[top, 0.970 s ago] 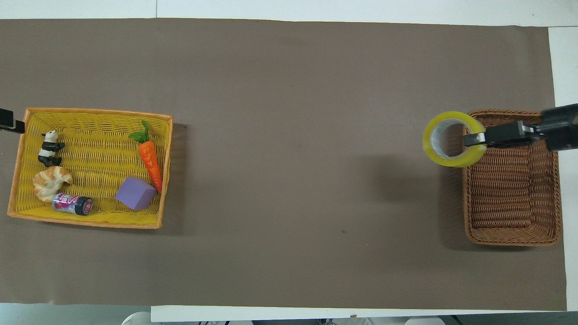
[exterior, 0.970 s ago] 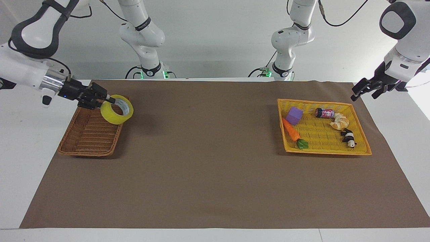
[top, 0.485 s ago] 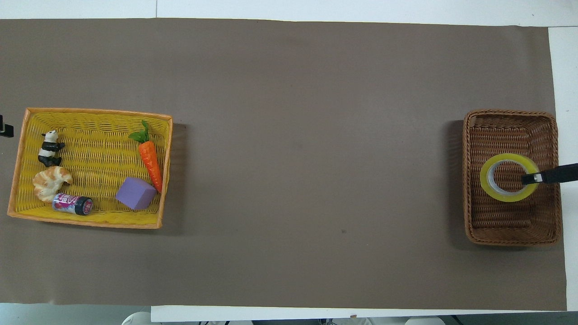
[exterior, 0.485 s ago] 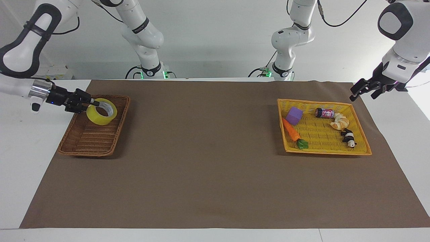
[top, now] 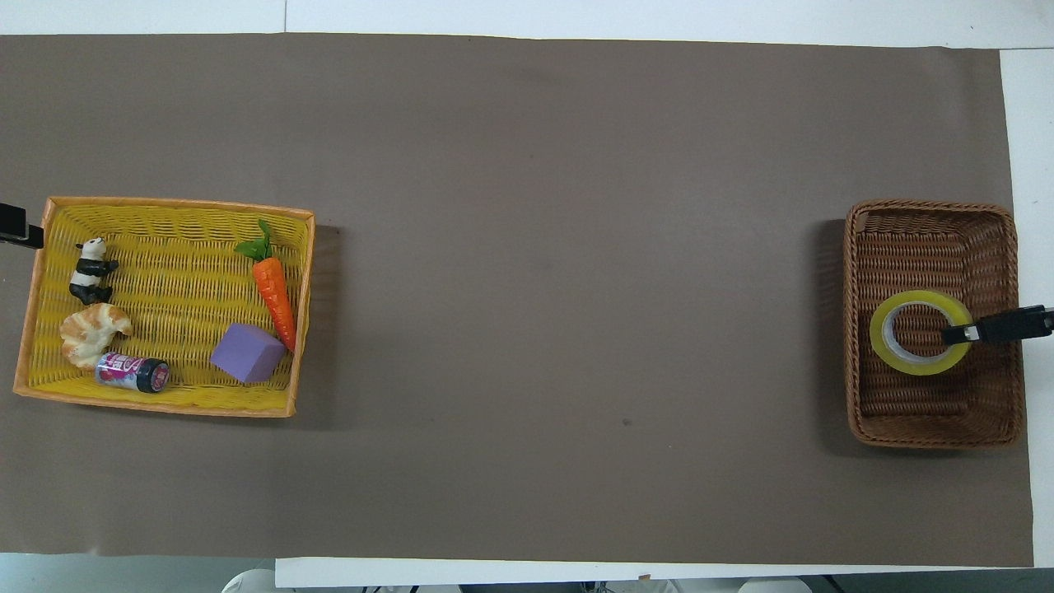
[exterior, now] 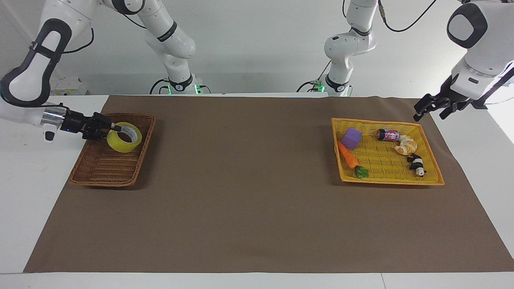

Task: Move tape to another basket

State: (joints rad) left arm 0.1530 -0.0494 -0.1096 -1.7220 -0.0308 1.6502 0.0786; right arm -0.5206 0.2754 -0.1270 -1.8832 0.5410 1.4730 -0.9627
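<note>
The yellow tape [exterior: 124, 137] sits low inside the brown wicker basket [exterior: 105, 168] at the right arm's end of the table, in the half nearer the robots. My right gripper [exterior: 113, 127] comes in over the basket's outer rim and is shut on the tape's edge. In the overhead view the tape [top: 920, 333] lies in the basket [top: 934, 424] with the right gripper [top: 955, 333] on its rim. My left gripper [exterior: 426, 108] hangs open and empty in the air over the mat beside the yellow tray's corner; only its tip [top: 16, 234] shows in the overhead view.
The yellow-orange woven tray [exterior: 391, 180] at the left arm's end holds a purple block [exterior: 351, 138], a carrot [exterior: 348, 155], a can [exterior: 388, 135], a croissant [exterior: 406, 145] and a panda figure [exterior: 417, 163]. A brown mat [exterior: 257, 192] covers the table between the two.
My right gripper carried the tape from above the basket's inner rim into the basket and lowered it. The left gripper drifted slightly toward the tray.
</note>
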